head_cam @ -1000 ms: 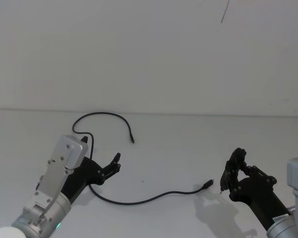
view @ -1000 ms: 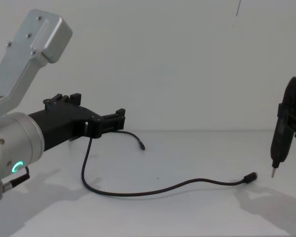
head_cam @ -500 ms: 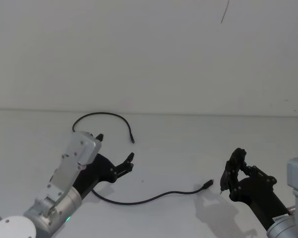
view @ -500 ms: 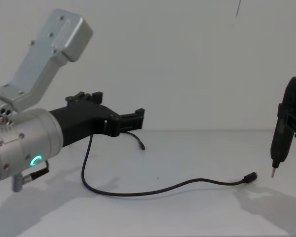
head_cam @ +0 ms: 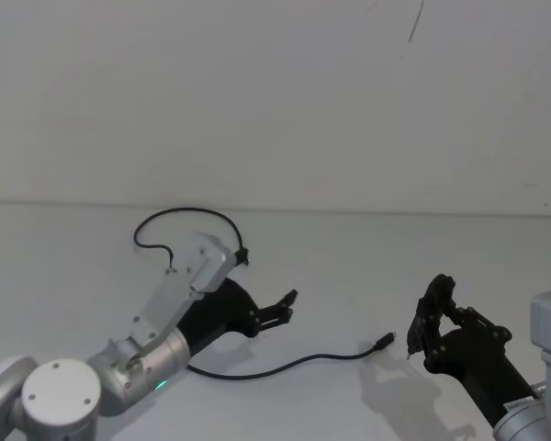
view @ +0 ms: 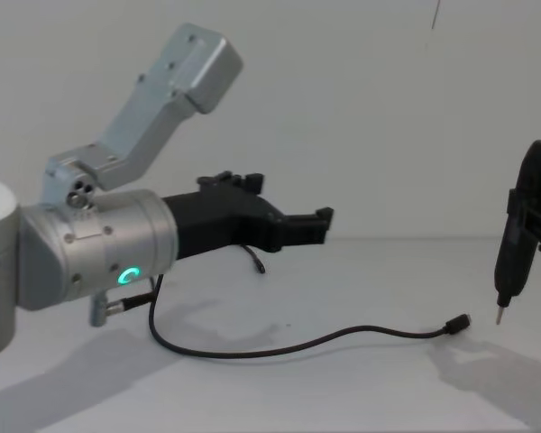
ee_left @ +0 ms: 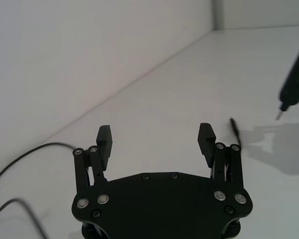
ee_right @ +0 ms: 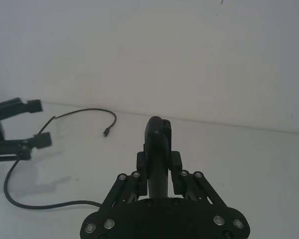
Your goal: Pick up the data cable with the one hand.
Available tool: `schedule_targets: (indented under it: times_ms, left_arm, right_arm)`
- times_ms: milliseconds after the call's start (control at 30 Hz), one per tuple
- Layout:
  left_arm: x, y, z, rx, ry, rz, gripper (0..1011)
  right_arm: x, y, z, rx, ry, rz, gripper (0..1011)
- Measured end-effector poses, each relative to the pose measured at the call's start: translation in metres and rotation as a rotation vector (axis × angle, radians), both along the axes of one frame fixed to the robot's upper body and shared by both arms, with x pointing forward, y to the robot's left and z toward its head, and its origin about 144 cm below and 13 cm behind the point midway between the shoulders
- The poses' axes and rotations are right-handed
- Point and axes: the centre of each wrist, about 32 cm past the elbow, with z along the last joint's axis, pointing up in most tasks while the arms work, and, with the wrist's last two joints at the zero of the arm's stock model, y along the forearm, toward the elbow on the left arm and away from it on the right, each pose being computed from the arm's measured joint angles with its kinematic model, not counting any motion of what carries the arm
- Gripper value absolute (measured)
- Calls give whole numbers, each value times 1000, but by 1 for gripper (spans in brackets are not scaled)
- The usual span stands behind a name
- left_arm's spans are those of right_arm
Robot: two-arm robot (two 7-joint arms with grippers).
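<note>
Left gripper (head_cam: pixel 287 308), wide open and empty, hovers aimed at 3 o'clock over the data cable (head_cam: pixel 257 374) lying slack at its 6, probably lining up a grab, while right gripper (head_cam: pixel 436 312) sits parked at 4 clutching a pin tool (view: pixel 512 262).

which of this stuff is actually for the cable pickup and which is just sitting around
For the job: data cable, lying loose on the table; left claw, open, raised above the table.

Just lying about: right claw, parked at the right, shut on a slim black tool with a pin tip.
</note>
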Motion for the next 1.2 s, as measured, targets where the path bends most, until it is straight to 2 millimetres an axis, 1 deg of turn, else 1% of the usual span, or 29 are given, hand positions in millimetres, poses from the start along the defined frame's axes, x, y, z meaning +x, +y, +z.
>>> schedule_targets:
  times_ms: [133,233,567,833,1200]
  left_arm:
    - [14,-7,3,23,21,-70,1001]
    - [20,-10,4,34,33,-104,1001]
    - [52,-24,7,100,133,-280,1001]
    - [72,-25,5,148,223,-372,1001]
    - [84,-19,7,178,272,-409,1001]
  right_arm:
    - [0,0,0,0,0,0,269]
    - [0,0,0,0,0,0,269]
    - [0,0,0,0,0,0,269]
    - [0,0,0,0,0,0,269]
    - [0,0,0,0,0,0,269]
